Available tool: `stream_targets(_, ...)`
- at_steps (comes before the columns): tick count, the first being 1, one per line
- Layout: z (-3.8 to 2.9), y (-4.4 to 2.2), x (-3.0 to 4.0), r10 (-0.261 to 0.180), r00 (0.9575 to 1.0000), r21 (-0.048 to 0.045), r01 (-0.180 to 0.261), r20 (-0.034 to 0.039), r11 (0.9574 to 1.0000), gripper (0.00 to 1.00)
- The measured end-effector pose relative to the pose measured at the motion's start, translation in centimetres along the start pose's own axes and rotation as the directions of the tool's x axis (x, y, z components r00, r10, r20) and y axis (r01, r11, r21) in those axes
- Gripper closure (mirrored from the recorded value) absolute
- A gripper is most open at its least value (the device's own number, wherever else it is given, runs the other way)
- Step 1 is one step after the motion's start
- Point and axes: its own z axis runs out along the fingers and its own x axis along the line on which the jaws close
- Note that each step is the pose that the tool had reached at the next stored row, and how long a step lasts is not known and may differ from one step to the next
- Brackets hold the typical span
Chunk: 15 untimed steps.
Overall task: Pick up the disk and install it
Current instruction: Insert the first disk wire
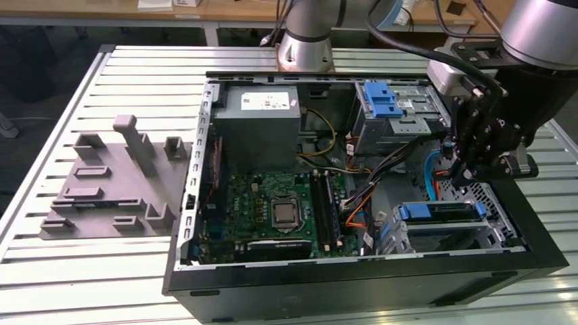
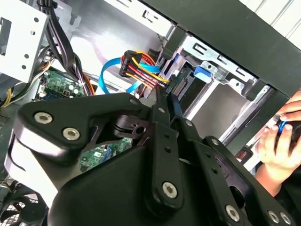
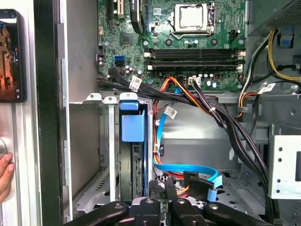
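The disk point(image 1: 438, 211) sits in the lower drive cage at the case's front corner, on the exterior view's right, with its blue carrier bracket facing up. In the first wrist view the blue bracket point(image 3: 133, 125) tops the disk's dark edge inside the metal cage. The second wrist view shows the bracket's blue tab point(image 2: 204, 71) in the cage. My gripper point(image 1: 461, 177) hangs just beyond the cage, over the cable bundle, and holds nothing of the disk. Its fingers are shut, tips together, in both wrist views point(image 3: 164, 186) point(image 2: 162, 92), beside a red-yellow-black cable plug point(image 2: 141, 70).
A blue flat cable point(image 3: 188, 169) and black cable bundles point(image 3: 225, 117) run beneath the gripper. The grey power supply box point(image 1: 257, 128), motherboard point(image 1: 280, 210) and upper bay with blue latch point(image 1: 386, 101) fill the case. A grey fixture point(image 1: 113, 179) lies on the exterior view's left. A person's hand point(image 2: 277, 141) rests outside the case wall.
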Motion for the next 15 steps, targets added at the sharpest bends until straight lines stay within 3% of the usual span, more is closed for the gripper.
stream_targets(2, 0.01, -0.1, 0.0, -0.001, 1.0, -0.0099, 0.001, -0.0002, 1.0, 0.84)
stream_targets(5, 0.1, -0.19, 0.02, -0.002, 1.0, -0.0434, 0.002, -0.0007, 0.9991, 0.84)
stream_targets(6, 0.17, -0.21, 0.09, -0.002, 1.0, -0.0475, 0.002, -0.0006, 0.9989, 0.84)
stream_targets(11, 0.86, -0.19, 0.79, 0.001, 0.9999, -0.0485, -0.001, 0.0101, 0.9988, 0.84)
stream_targets(15, 1.12, -0.19, 1.43, 0.005, 0.9999, -0.0488, -0.005, 0.0115, 0.9988, 0.84)
